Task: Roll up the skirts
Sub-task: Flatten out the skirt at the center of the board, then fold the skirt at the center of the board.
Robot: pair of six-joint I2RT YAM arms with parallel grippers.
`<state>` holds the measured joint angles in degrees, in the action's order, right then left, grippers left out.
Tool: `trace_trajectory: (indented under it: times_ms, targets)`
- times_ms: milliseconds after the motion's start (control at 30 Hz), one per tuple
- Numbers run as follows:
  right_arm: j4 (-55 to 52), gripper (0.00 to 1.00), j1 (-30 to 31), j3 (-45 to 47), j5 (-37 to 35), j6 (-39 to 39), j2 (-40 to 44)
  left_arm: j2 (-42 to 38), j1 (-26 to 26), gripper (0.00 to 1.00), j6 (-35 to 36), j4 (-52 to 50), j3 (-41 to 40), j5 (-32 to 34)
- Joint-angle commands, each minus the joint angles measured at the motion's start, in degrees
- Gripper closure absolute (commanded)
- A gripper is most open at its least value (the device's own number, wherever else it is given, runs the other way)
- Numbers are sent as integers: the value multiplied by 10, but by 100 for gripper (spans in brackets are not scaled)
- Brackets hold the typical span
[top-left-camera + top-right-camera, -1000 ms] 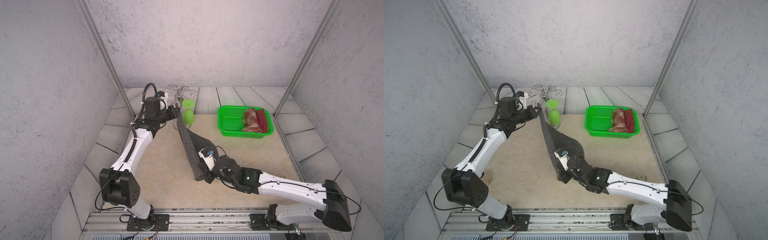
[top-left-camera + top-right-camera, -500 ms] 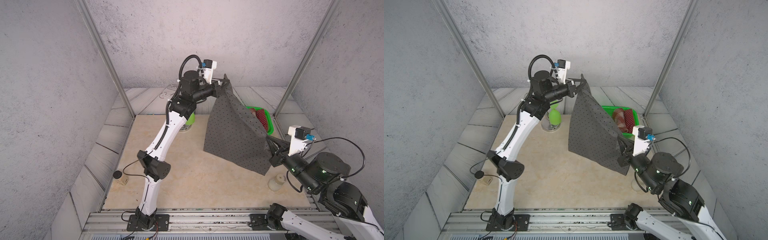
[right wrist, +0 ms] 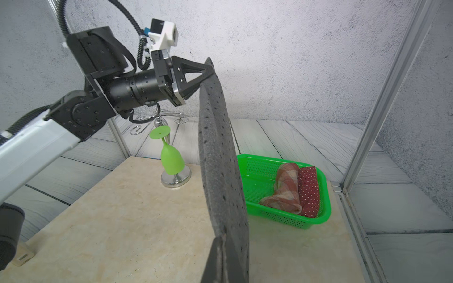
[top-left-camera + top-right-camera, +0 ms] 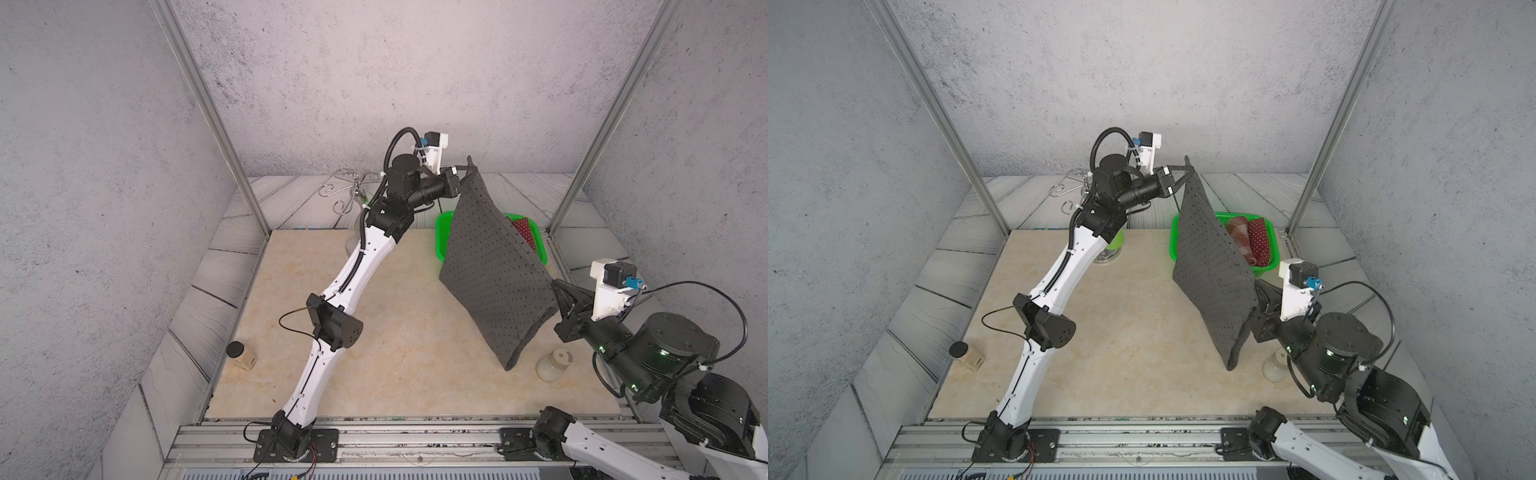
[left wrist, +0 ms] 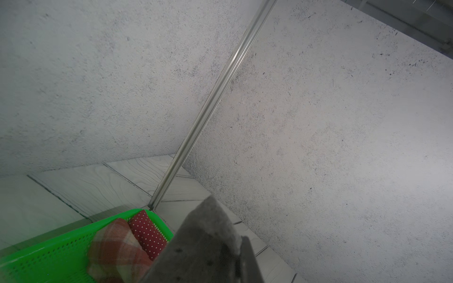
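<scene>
Soft, dark grey dotted skirt (image 4: 494, 270) drapes between left gripper (image 4: 468, 171), one o'clock, and right gripper (image 4: 557, 290), three o'clock, each clamped on a corner, which look like sound holds.

Open mat (image 4: 395, 332): centre to 6 o'clock; blocked by left arm (image 4: 345, 282) slanting 7 to 12, glass stand (image 4: 1108, 257) at 11, basket (image 4: 441, 232) at 1, grey skirt (image 4: 490, 266) stretched aloft 1 to 4, white jar (image 4: 555, 365) at 4, black-lidded jar (image 4: 241, 355) at 8.

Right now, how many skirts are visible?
3: the grey dotted skirt hangs between the left gripper and right gripper; the plaid skirt and the red dotted skirt lie rolled in the green basket.
</scene>
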<state>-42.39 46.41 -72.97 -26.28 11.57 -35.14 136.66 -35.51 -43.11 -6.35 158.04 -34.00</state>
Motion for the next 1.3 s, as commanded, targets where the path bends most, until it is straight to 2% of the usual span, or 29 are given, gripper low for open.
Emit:
trace_trajectory:
  times_ms: [0,67,200,367,600,733,867,1000,1133,1267]
  targets:
    - [39,100,-1,56,106,15,3,-80,52,100,-47,101,-126,8]
    - [73,100,0,99,160,36,-9,-150,70,100,-50,163,-271,15]
    - [161,100,4,188,227,67,-37,-248,113,100,-49,223,-462,-1]
    - [270,100,57,252,248,85,-94,-337,182,100,-32,231,-624,-21]
    - [400,100,202,263,232,91,-255,-439,250,100,32,208,-820,-12]
    - [437,100,246,252,228,93,-341,-480,275,100,85,146,-865,9]
    - [479,100,250,250,235,114,-413,-508,298,100,122,91,-903,39]
    - [503,100,250,252,213,134,-462,-507,305,100,154,52,-915,65]
    - [507,100,249,277,175,152,-445,-506,292,100,173,49,-909,75]
    - [475,100,235,320,119,171,-372,-470,228,100,244,-22,-829,100]
